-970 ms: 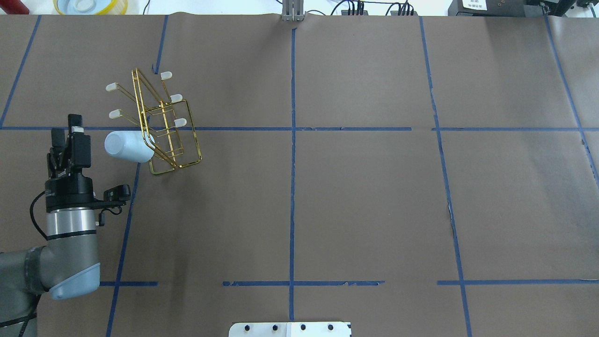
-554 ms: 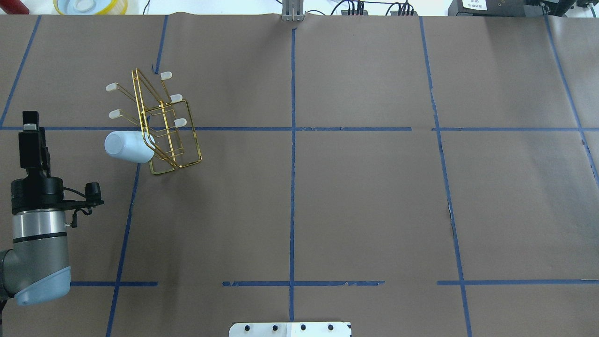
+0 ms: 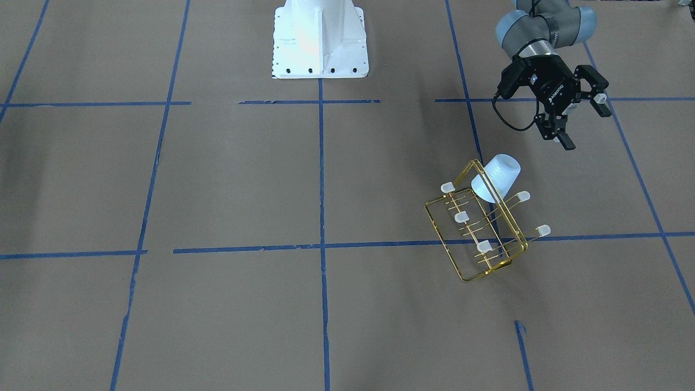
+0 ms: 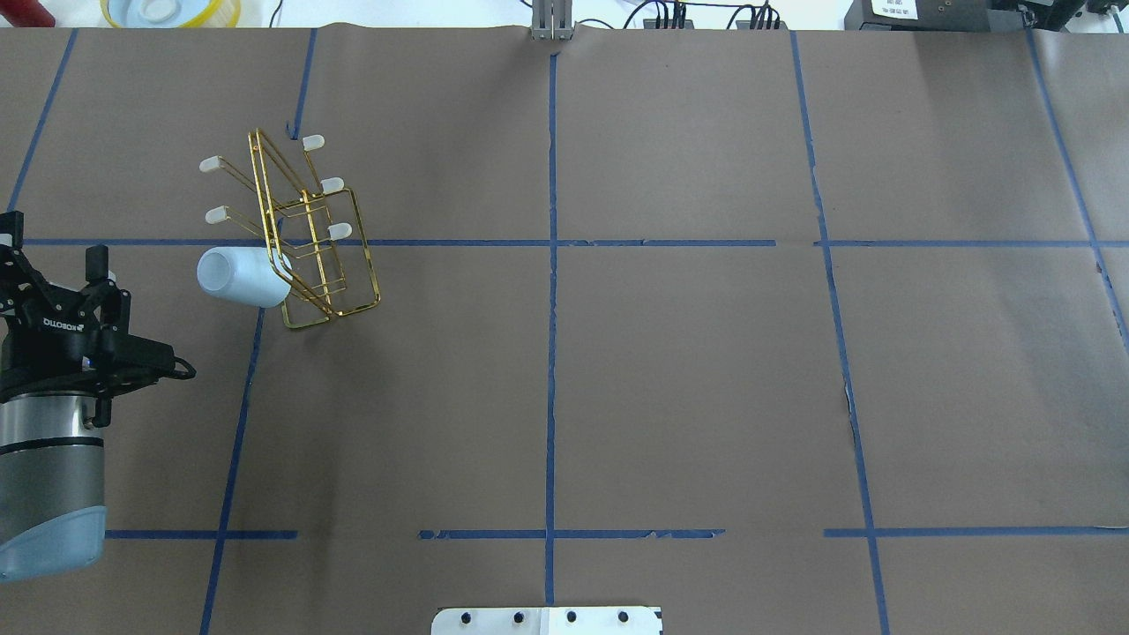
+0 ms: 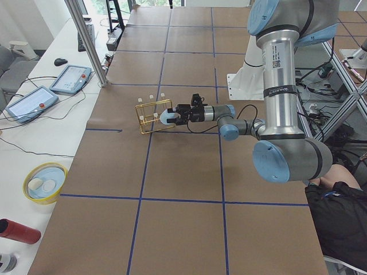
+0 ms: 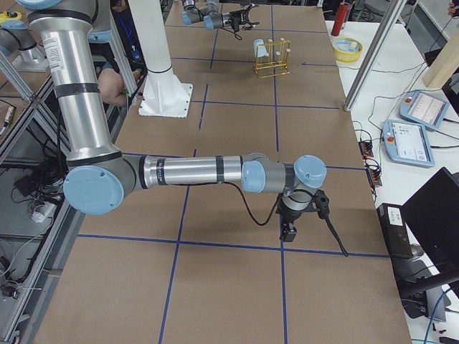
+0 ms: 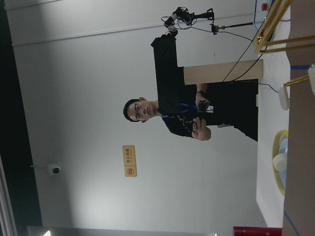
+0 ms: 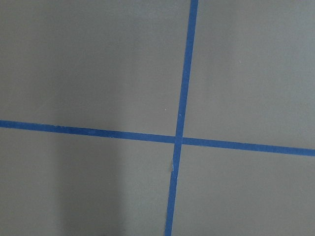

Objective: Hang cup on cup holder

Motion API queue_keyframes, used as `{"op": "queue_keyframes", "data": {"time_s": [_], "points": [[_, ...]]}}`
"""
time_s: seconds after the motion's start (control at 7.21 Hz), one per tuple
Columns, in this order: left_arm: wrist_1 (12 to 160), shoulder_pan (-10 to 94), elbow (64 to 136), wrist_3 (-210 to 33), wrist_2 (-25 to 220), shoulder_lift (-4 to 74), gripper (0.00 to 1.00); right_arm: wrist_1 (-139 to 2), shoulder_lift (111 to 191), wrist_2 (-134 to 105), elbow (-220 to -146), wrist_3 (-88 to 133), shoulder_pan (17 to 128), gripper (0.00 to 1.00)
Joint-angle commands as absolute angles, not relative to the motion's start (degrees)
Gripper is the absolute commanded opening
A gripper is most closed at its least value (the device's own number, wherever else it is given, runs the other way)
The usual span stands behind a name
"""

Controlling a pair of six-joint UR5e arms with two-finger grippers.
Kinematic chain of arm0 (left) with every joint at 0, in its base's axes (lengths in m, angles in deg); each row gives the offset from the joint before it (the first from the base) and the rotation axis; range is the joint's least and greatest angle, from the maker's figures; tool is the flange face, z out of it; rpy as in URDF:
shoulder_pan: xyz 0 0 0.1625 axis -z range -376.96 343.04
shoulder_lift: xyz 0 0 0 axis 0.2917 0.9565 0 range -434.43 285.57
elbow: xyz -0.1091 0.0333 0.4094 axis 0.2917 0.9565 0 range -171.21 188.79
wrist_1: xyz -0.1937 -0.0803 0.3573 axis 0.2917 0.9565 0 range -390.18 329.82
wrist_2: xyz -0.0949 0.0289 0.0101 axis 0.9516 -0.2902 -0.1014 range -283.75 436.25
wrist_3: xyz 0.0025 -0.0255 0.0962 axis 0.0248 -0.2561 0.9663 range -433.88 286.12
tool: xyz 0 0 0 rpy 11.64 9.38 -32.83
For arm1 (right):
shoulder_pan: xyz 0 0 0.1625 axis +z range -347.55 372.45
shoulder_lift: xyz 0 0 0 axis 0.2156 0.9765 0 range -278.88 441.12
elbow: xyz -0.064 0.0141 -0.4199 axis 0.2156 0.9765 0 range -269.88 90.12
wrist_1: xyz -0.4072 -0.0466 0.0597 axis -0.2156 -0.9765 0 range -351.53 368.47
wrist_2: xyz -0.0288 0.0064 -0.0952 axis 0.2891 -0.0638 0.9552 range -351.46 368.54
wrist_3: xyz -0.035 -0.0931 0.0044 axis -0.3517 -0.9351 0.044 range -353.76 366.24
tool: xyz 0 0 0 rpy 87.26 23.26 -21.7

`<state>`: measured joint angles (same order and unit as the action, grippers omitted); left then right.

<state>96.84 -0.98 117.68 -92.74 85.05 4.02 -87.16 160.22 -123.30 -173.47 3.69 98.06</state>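
Observation:
The pale blue cup [image 4: 238, 276] sits tilted over a prong of the gold wire cup holder [image 4: 310, 240], with its closed bottom pointing away from the frame. Both also show in the front-facing view, the cup [image 3: 497, 175] on the holder [image 3: 478, 239]. My left gripper [image 4: 48, 256] is open and empty, off to the cup's left near the table edge; in the front-facing view the left gripper [image 3: 583, 122] is apart from the cup. My right gripper [image 6: 290, 231] shows only in the exterior right view, low over the table far from the holder; I cannot tell if it is open.
A yellow-rimmed bowl [image 4: 168, 11] and a red object [image 4: 26, 11] lie beyond the far left corner. The white robot base [image 3: 320, 38] stands at the table's near middle. A person [image 7: 182, 118] shows in the left wrist view. Blue tape lines cross the brown table.
My left arm has drawn back to the left, away from the cup, and its wrist has turned so both open fingers show. The cup and holder have not moved.

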Motion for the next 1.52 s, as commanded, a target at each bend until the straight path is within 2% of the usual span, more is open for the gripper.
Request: {"op": "queue_keyframes", "data": {"time_s": [0.0,0.69,1.39], "points": [[112.9,-1.0,117.3,-104.1,96.2,4.0,1.00,-87.2,160.2,-123.3,-173.5,3.7,98.1,1.00],[133.0,-0.8,117.6,-142.7,110.5,3.4,1.00,-87.2,160.2,-123.3,-173.5,3.7,98.1,1.00],[128.1,18.9,116.8,-135.0,148.5,2.7,1.00,-87.2,160.2,-123.3,-173.5,3.7,98.1,1.00]]}}
